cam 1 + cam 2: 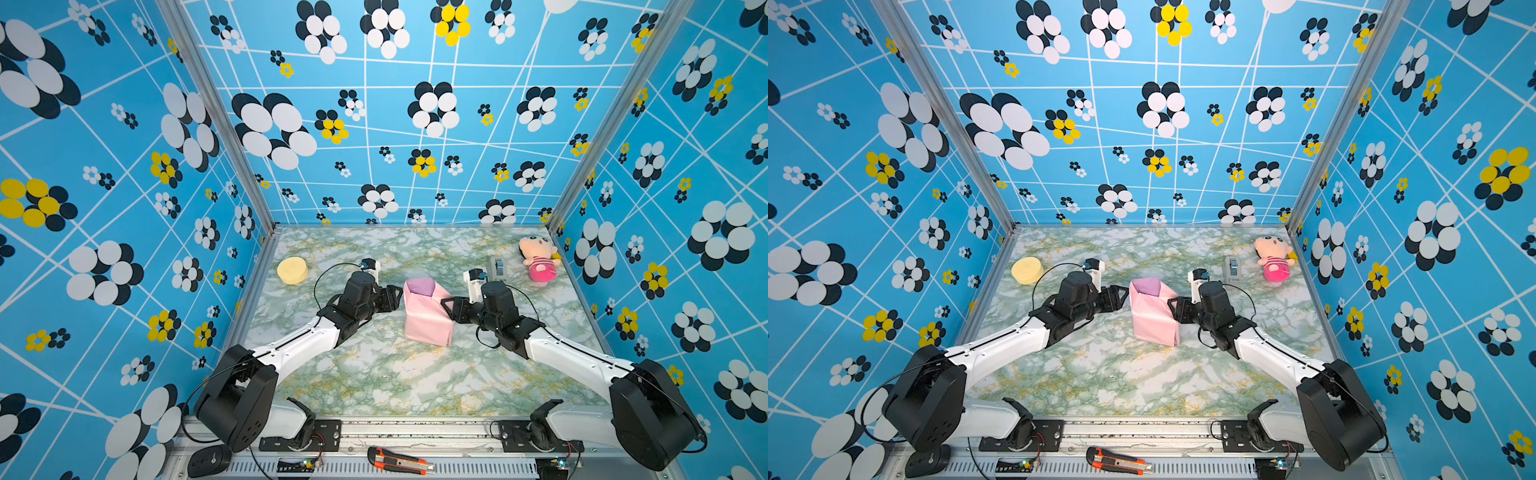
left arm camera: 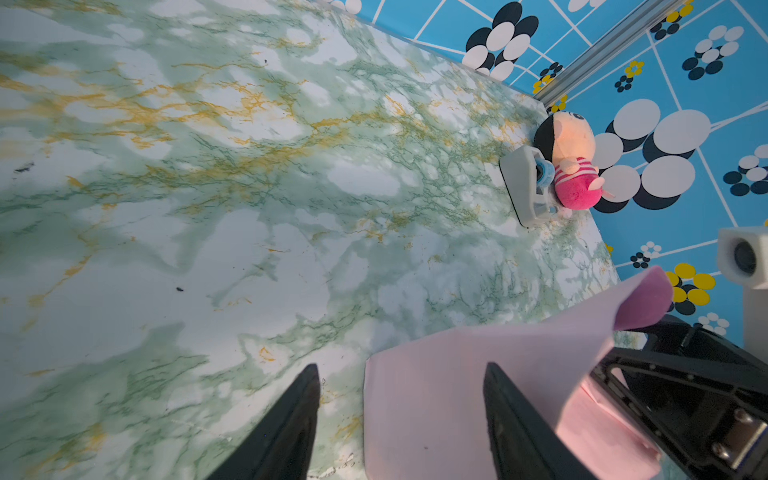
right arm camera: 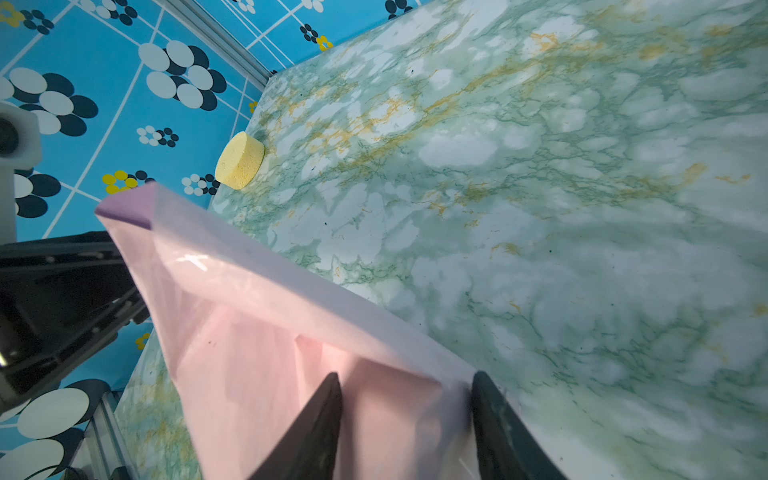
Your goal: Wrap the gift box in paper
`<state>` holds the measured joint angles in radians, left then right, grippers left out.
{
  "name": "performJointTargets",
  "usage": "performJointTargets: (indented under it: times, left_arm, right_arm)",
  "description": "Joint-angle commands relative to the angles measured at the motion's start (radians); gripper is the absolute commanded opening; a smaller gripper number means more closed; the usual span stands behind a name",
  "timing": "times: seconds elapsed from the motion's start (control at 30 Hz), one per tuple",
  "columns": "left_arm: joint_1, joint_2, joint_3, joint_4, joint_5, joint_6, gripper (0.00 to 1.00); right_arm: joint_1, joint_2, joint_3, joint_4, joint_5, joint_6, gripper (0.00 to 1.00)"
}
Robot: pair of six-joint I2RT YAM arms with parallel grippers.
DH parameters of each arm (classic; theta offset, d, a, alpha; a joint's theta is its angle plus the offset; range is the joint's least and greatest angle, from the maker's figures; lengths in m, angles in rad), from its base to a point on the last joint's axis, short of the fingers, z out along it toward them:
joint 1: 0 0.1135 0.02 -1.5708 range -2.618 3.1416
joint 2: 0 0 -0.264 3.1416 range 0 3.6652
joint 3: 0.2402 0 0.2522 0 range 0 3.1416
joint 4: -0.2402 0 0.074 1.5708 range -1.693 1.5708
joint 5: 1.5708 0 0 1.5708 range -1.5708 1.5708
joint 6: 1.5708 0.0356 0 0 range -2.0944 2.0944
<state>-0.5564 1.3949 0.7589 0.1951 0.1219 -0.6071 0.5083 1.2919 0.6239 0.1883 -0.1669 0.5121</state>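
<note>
1. Top view first: at mid-bench, on the green-and-white marbled bench top, a large, thin, creased paper sheet, pale pink side outward, folded up into a boxy parcel. Lilac inner side showing only at the far end, which gapes open.
2. No sight of the dark gift box in any view. Judged to sit inside the paper, giving the parcel its squared shape.
3. At the parcel's left side, near the gaping end and touching it or just short of it: the left gripper. Opposite, against the right side: the right gripper. Judged purpose: bracing both flanks, to hold the side folds up and stop the parcel sliding before the far end is closed.
4. Left wrist view: black fingers parted, bare bench between one finger and the paper's edge, the other finger lying across the pink face. Released, clamping nothing.
5. Right wrist view: fingers also parted, pink paper filling the gap. Pinching a fold or merely resting on it: cannot tell.
6. Pose: both arms low over the bench from the near edge, upper links swung outward, forearms angled inward, fingers pointing toward each other across the parcel.
7. Well apart from the parcel: round yellow sponge by the far left corner; grey tape dispenser just beside a pink plush doll by the far right corner, probably wanted later for sealing. Orange-and-black utility knife on the metal rail beyond the near edge.
</note>
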Motion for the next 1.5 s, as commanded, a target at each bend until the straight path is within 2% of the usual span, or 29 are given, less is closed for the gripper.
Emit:
performJointTargets:
  times: [0.0,0.27,0.6,0.87,1.03,1.23,1.47]
  left_arm:
    - [-0.012,0.028,-0.007,0.046,0.023,-0.014,0.63]
    - [-0.063,0.056,0.001,0.076,0.018,-0.029,0.63]
    - [-0.083,0.121,-0.003,0.113,0.004,-0.021,0.63]
    - [-0.086,0.175,0.034,0.142,0.075,0.052,0.62]
    - [-0.077,0.217,0.071,0.162,0.168,0.173,0.62]
    - [-0.007,0.288,0.105,0.186,0.393,0.263,0.58]
    - [0.010,0.307,0.180,0.078,0.537,0.399,0.58]
  right_arm:
    - [0.015,0.035,-0.023,-0.151,-0.008,-0.019,0.52]
    - [0.015,0.033,-0.024,-0.151,-0.008,-0.018,0.52]
    - [0.015,0.028,-0.032,-0.145,-0.014,-0.020,0.52]
    - [0.015,0.013,-0.050,-0.117,-0.031,-0.018,0.53]
    - [0.015,0.027,-0.056,-0.075,-0.087,-0.023,0.53]
    - [0.000,0.042,-0.048,-0.074,-0.136,-0.045,0.54]
    - [-0.029,0.058,-0.023,-0.118,-0.182,-0.083,0.54]
